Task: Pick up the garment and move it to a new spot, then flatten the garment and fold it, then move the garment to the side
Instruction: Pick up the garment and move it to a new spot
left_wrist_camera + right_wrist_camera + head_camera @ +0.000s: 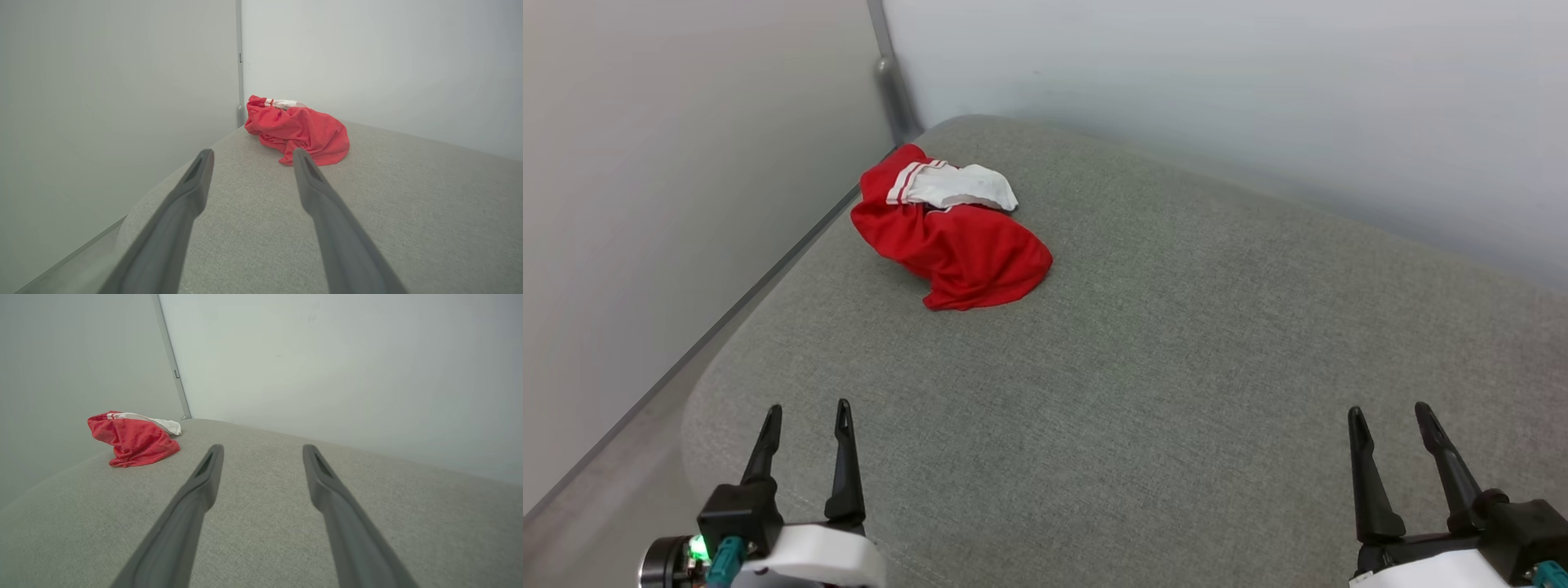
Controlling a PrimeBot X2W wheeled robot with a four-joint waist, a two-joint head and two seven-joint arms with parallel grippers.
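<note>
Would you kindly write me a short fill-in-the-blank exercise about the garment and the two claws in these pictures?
1. The dark two-fingered left claw and right claw both stand ____, holding nothing.
2. The crumpled red mesh jersey garment lies on the grey woven cushion, nearer the ____ claw.
3. Its visible sleeve is ____ with red stripes.
Missing words: open; left; white.

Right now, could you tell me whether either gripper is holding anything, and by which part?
Nothing is held. The left gripper and right gripper are both open and empty, well short of the crumpled jersey.
</note>
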